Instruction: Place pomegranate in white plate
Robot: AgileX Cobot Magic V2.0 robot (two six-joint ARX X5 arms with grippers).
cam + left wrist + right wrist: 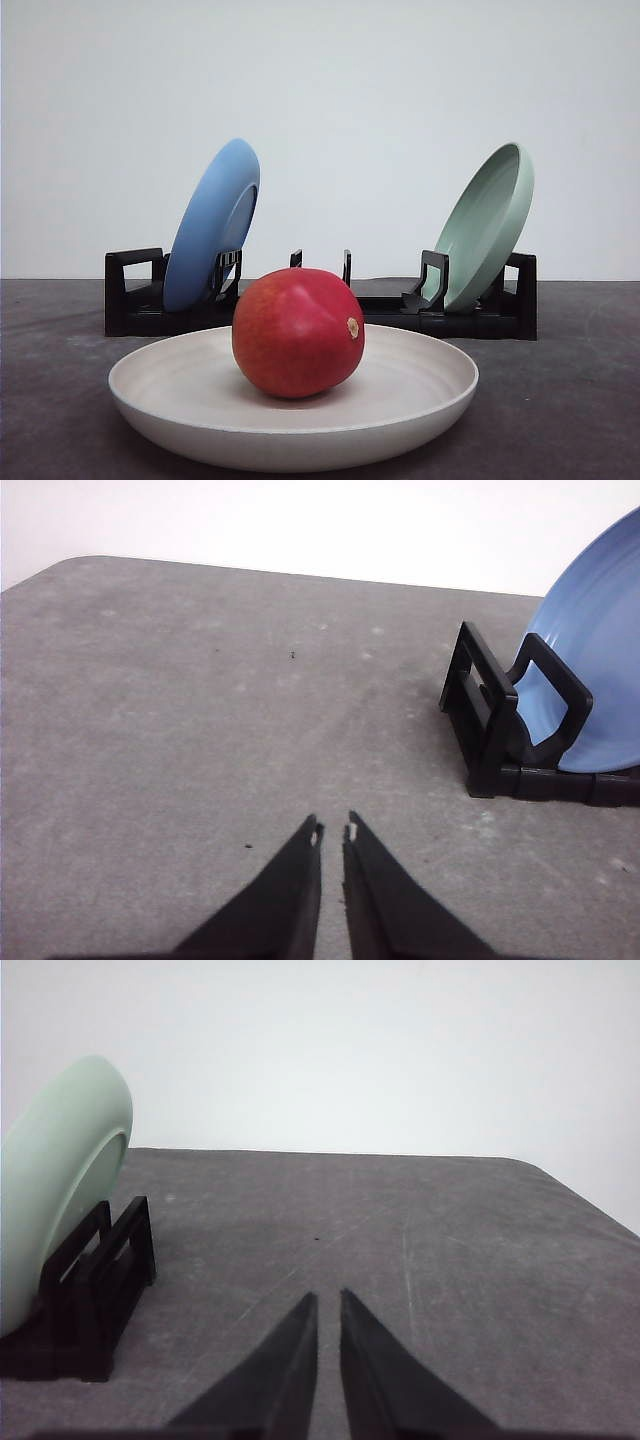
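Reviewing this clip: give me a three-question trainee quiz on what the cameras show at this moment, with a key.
1. True or false: the pomegranate rests inside the white plate.
2. Multiple choice: the blue plate is A) flat on the table, B) leaning on edge in the black rack, C) stacked under the white plate.
3. Fill in: at the other end of the rack leans the pale ____ plate.

Key:
1. True; it sits near the plate's middle, with no gripper touching it.
2. B.
3. Green.

Both the left gripper and right gripper have fingers nearly together, holding nothing.
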